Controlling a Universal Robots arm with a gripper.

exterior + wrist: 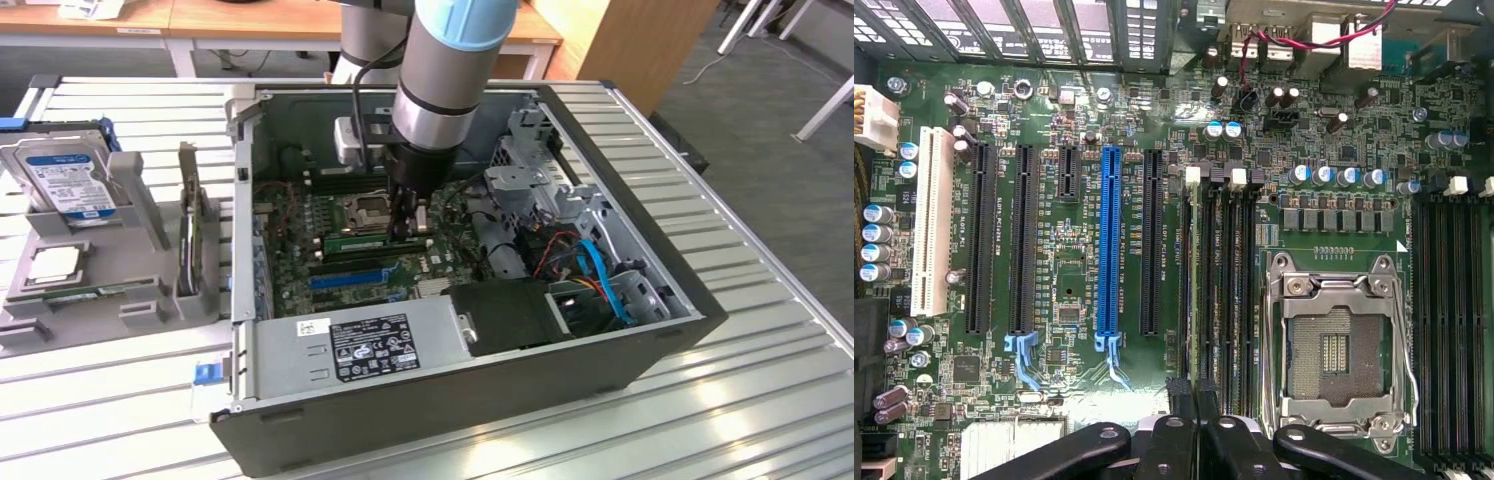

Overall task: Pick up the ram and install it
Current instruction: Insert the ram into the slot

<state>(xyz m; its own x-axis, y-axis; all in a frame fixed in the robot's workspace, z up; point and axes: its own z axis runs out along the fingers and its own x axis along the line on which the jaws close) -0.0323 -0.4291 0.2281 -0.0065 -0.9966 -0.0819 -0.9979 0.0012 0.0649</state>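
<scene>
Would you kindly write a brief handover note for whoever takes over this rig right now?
Gripper: shut on the ram, inside the open computer case.
Ram: on edge in the memory slots beside the empty CPU socket.
Done: ram picked up and brought to the motherboard.
Left: full seating cannot be confirmed; ram not yet released.
</scene>
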